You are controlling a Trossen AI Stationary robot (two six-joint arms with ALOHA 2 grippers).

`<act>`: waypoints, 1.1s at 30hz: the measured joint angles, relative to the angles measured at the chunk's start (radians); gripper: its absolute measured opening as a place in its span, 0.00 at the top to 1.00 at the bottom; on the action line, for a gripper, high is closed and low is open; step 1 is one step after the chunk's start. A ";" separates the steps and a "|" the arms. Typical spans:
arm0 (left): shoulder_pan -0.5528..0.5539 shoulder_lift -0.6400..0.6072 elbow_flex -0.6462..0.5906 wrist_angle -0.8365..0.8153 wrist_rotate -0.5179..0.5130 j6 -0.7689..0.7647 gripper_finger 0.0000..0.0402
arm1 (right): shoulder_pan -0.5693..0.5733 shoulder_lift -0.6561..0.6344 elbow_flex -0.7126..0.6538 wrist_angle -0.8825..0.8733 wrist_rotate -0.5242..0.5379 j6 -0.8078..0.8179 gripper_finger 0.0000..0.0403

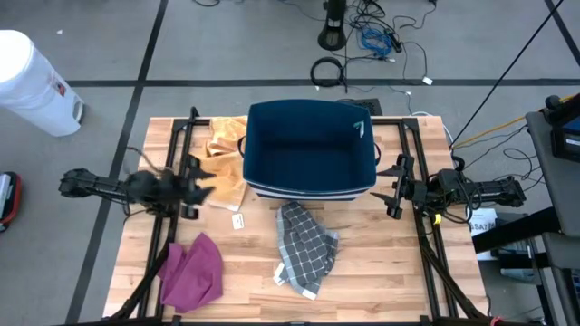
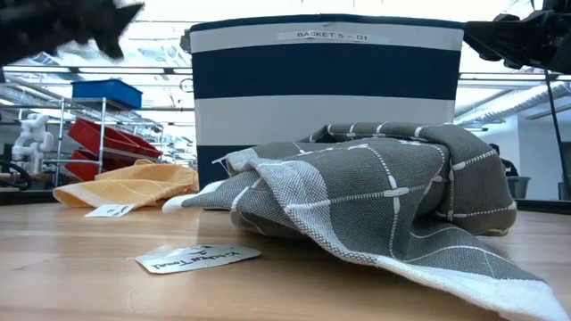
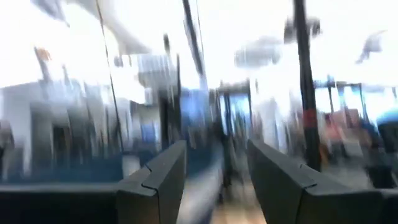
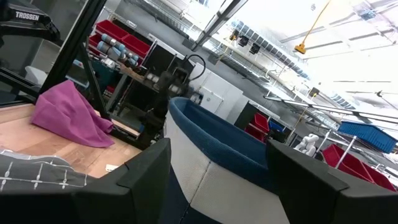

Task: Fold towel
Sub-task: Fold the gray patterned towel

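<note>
Both open pincers (image 1: 201, 188) (image 1: 391, 192) flank the blue basket.

A grey floor with dark seam lines (image 1: 136, 83) surrounds the light wooden plank table (image 1: 362, 281). Beyond the table's far edge, black and blue cables (image 1: 376, 36) lie tangled around a black round stand base (image 1: 333, 38). Off the table's far left corner stands a white cylindrical container (image 1: 32, 81). Past the table's left end, a metal shelf rack (image 2: 89, 134) holds red bins (image 2: 98, 134) under a blue bin (image 2: 107, 91). Bright ceiling light strips (image 4: 273, 50) run overhead.
</note>
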 joint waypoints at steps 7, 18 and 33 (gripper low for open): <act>0.000 -0.001 0.083 0.401 0.178 0.151 0.56 | 0.000 0.000 0.000 0.000 0.000 0.000 0.38; 0.000 0.191 0.788 -0.985 -0.122 0.046 0.56 | 0.000 0.000 0.000 0.000 0.000 0.000 0.38; -0.050 0.374 0.454 -1.045 -0.121 -0.314 0.56 | 0.000 0.000 0.000 0.001 0.000 0.000 0.38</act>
